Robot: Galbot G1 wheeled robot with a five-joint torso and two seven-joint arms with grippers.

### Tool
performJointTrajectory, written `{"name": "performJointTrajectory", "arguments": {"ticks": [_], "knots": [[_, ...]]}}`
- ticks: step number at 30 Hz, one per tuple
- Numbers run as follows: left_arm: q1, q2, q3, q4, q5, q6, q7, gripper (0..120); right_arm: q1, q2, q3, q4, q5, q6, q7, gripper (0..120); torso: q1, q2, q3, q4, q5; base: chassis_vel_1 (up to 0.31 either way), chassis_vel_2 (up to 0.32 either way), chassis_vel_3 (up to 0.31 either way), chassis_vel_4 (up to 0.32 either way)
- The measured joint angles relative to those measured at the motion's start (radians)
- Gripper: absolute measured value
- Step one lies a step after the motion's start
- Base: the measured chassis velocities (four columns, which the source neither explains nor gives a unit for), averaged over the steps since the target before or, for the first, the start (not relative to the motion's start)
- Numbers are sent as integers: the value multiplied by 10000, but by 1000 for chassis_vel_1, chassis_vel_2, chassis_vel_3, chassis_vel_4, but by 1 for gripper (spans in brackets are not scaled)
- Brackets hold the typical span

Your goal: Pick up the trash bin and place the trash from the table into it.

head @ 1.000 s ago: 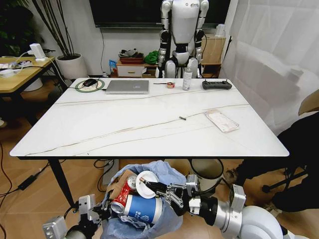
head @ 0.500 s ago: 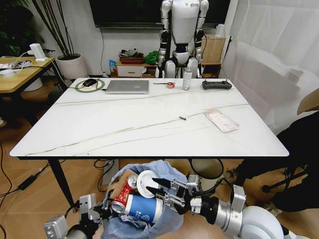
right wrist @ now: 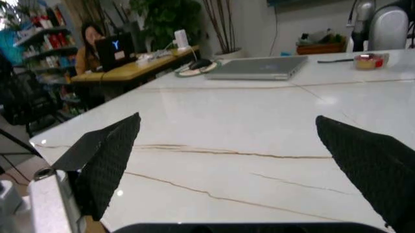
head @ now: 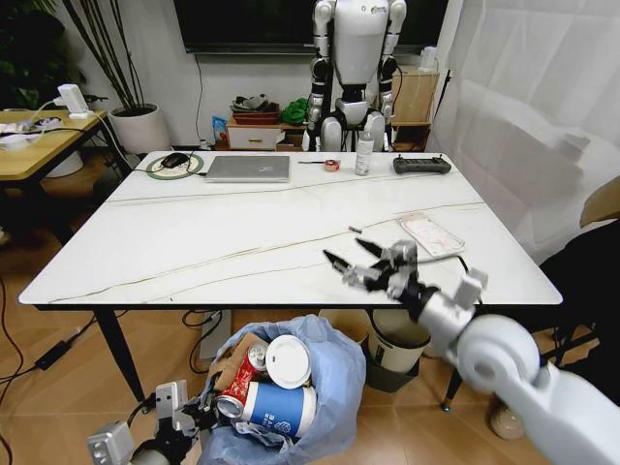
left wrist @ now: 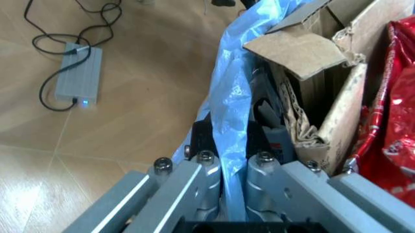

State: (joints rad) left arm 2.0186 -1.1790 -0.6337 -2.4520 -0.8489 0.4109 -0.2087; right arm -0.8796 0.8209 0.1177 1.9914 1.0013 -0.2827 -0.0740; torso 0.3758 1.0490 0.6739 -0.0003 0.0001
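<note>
The trash bin (head: 320,387), a loose light-blue bag, hangs below the table's front edge. It holds brown cardboard (head: 231,356), a crushed red can (head: 235,386), a white lid (head: 288,361) and a blue-white cup (head: 278,407). My left gripper (head: 184,415) is shut on the bag's rim (left wrist: 232,111), with the cardboard (left wrist: 304,48) and the red can (left wrist: 389,126) just inside. My right gripper (head: 343,250) hovers open and holding nothing over the white marble table (head: 242,242) near its front right. The clear flat package (head: 431,233) lies just beyond it. In the right wrist view the gripper (right wrist: 227,121) spreads wide over the tabletop (right wrist: 246,136).
A laptop (head: 248,169), a mouse (head: 174,160), tape (head: 331,165), a bottle (head: 364,153) and a black bar (head: 420,165) line the far edge. A small dark bit (head: 356,230) lies mid-table. A white bin (head: 402,334) stands under the table, a humanoid robot (head: 356,58) behind it.
My right gripper has moved from the bin's mouth to above the table's front right, open. The white lid stays in the bin. The left gripper still holds the bag's rim.
</note>
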Motion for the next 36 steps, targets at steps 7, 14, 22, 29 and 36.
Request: {"name": "performJointTrajectory", "arguments": {"ticks": [7,14,22,29,36], "knots": [[9,-103,-22,-19,18,0,4,0,1969,965,-384,-2246,-1458,-1375,-380,100,1,0,-1,4,-2,0,0,0,0],[11,-141,-95,-43,29,-2,4,0,2701,1539,-704,-4397,-2287,-1615,-776,100,1,0,-1,1,1,0,0,0,0],[-21,-145,-119,-43,7,-5,0,0,2899,1843,-987,-5313,-2783,-1483,-990,100,-1,0,-2,1,0,0,0,0,0],[-56,-115,-152,-25,-45,-7,-9,0,3102,2035,-1206,-5709,-2950,-1436,-1052,100,-1,0,-2,0,-1,0,0,0,0],[-79,-89,-161,-5,-73,-9,-16,0,3335,2240,-1402,-5985,-3099,-1436,-1046,100,-1,0,-2,1,-1,0,0,0,0]]}}
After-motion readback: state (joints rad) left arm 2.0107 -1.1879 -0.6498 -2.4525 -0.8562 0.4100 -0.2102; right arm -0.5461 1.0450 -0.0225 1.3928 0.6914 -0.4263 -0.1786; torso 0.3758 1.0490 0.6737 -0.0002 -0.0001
